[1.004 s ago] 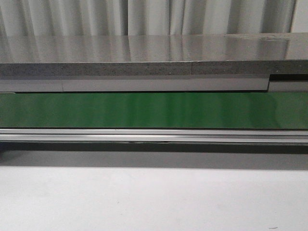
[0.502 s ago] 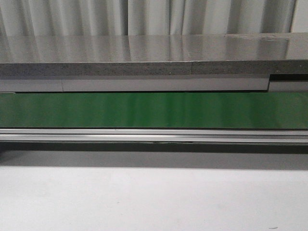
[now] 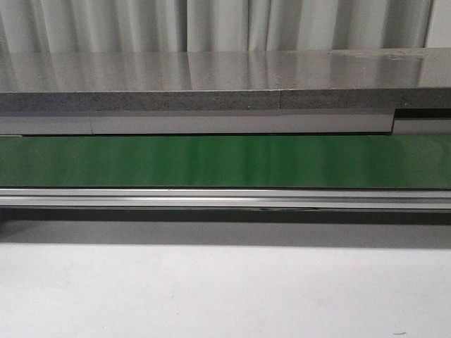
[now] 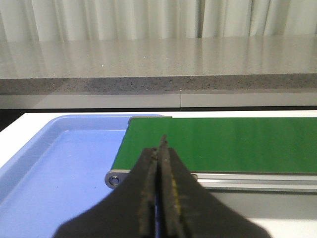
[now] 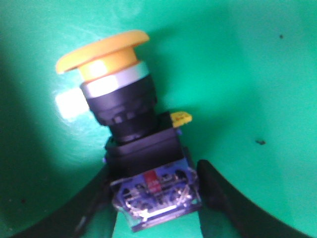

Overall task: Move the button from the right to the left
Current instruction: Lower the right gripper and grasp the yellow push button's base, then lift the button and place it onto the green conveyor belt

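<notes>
- Button (image 5: 126,129) lies on its side on the green belt (image 5: 237,64); my right gripper (image 5: 154,198) straddles its black body, spread, seemingly not yet pinching.
- I judge it rigid, light, top-heavy; grip the blocky body, not the slick cap.
- My left gripper (image 4: 161,148), above the belt's end, is pressed together.

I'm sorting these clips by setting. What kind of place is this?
Likely a factory-style conveyor test cell: a green conveyor belt on a metal frame, a blue bin at its end, and an industrial button lying on the belt.

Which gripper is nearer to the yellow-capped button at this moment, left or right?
Right. The right gripper has its fingers on both sides of the button. The left gripper, jaws together, has no button in its view.
</notes>
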`<state>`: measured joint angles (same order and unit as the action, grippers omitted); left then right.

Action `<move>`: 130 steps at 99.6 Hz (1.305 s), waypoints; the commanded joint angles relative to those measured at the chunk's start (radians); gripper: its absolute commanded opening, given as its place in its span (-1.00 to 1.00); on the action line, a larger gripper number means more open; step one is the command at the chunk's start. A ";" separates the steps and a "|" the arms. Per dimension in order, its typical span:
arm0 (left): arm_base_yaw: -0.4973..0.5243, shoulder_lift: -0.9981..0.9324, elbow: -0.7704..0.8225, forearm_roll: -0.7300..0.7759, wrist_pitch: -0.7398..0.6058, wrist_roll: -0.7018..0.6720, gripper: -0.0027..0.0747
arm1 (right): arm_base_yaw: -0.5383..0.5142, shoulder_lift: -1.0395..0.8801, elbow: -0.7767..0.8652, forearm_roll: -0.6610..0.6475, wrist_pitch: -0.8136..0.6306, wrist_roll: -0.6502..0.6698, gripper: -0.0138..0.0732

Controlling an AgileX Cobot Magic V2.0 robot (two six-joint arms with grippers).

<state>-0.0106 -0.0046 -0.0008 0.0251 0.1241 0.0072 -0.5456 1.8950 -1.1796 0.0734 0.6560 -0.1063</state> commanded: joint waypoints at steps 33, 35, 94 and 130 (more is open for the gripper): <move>-0.001 -0.032 0.044 0.000 -0.086 -0.007 -0.98 | 0.000 -0.242 -0.026 0.051 0.093 -0.013 -0.29; -0.001 -0.032 0.044 0.000 -0.086 -0.007 -0.98 | 0.000 -0.262 -0.026 0.055 0.102 -0.013 -0.29; -0.001 -0.032 0.044 0.000 -0.086 -0.007 -0.98 | 0.219 -0.418 -0.023 0.219 0.207 0.001 -0.29; -0.001 -0.032 0.044 0.000 -0.086 -0.007 -0.98 | 0.235 -0.291 -0.023 0.226 0.233 0.031 -0.29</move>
<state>-0.0106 -0.0046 -0.0008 0.0251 0.1241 0.0072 -0.3104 1.6148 -1.1784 0.2769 0.8995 -0.0760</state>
